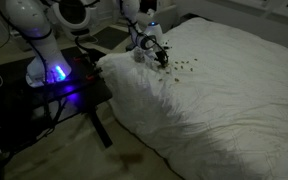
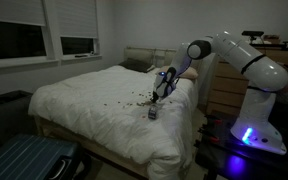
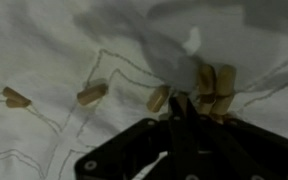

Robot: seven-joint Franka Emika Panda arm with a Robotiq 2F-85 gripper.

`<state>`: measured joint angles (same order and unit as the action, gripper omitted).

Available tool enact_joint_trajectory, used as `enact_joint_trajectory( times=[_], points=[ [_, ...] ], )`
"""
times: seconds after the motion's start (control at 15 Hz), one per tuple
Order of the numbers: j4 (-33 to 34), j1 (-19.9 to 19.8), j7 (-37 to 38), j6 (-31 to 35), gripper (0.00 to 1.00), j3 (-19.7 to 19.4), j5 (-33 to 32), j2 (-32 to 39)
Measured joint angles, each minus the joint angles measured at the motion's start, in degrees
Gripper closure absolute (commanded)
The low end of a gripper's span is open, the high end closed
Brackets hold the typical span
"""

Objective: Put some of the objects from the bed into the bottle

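Observation:
The bed (image 1: 224, 110) has a wrinkled white duvet and also shows in an exterior view (image 2: 94, 110). Many tiny dark bits (image 1: 181, 67) lie scattered on it near the edge, seen too in an exterior view (image 2: 137, 100). In the wrist view they look tan; a cluster (image 3: 215, 84) lies at the fingertips and single ones (image 3: 92, 93) lie to the left. The small pale bottle (image 2: 153, 112) stands on the duvet just below the gripper (image 2: 162, 94). The gripper (image 3: 179, 103) is down at the duvet with its fingers together, tips touching the cluster. I cannot tell whether a bit is pinched.
The white robot base with blue light (image 1: 52, 70) stands on a dark side table (image 1: 64, 95) beside the bed. A wooden dresser (image 2: 224, 90) stands behind the arm. A blue suitcase (image 2: 29, 160) lies on the floor at the bed's foot.

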<state>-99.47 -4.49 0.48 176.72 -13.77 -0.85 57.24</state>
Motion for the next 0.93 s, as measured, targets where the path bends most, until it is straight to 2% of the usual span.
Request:
enact_joint_trajectory(
  times=[0.27,0.53,0.93],
  points=[
    [-1.8,-0.5,0.0,2.2,0.99,-0.2,0.0,-2.3],
    [-7.7,-2.8,-0.3,2.7,0.99,1.4,0.0,-8.7],
    [-19.7,-10.3,-5.8,-1.0,0.99,11.3,-0.2,-22.9]
  ],
)
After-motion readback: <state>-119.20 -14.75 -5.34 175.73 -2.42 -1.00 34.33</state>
